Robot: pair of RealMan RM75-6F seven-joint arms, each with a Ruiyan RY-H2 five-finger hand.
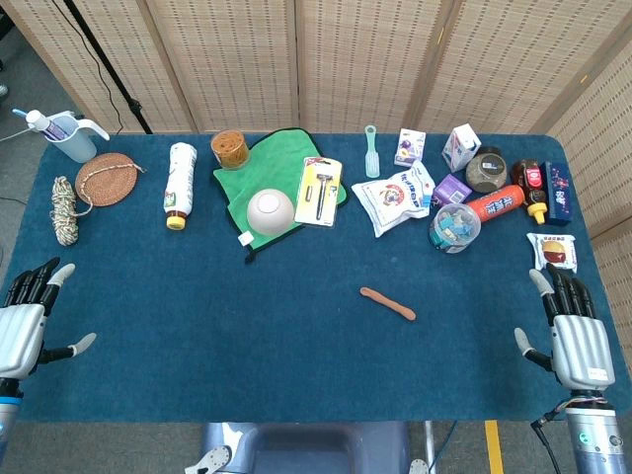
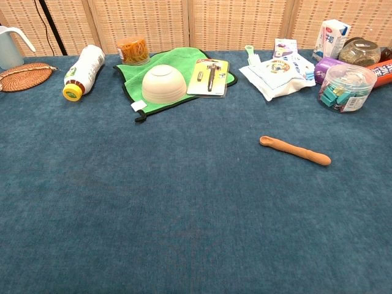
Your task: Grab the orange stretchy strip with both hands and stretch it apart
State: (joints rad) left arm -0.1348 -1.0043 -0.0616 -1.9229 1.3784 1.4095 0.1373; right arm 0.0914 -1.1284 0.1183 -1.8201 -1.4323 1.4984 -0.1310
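Both spread, empty hands, left (image 1: 25, 321) and right (image 1: 576, 336), are best brought to opposite ends of the slim orange rubbery strip (image 1: 387, 303) right of centre.

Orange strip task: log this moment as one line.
phase: not started | orange strip: lying free on table | left hand: open, at table edge | right hand: open, at table edge

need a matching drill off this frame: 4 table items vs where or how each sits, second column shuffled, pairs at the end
Things:
1. orange strip
2. white bowl
3. white bottle with yellow cap
4. coiled rope

Places or states:
A. upside down on the green cloth
B. far left of the table, beside the woven coaster
C. alone on bare blue cloth, nearer the right hand
D. lying on its side, left of the green cloth

Pairs: 1-C, 2-A, 3-D, 4-B
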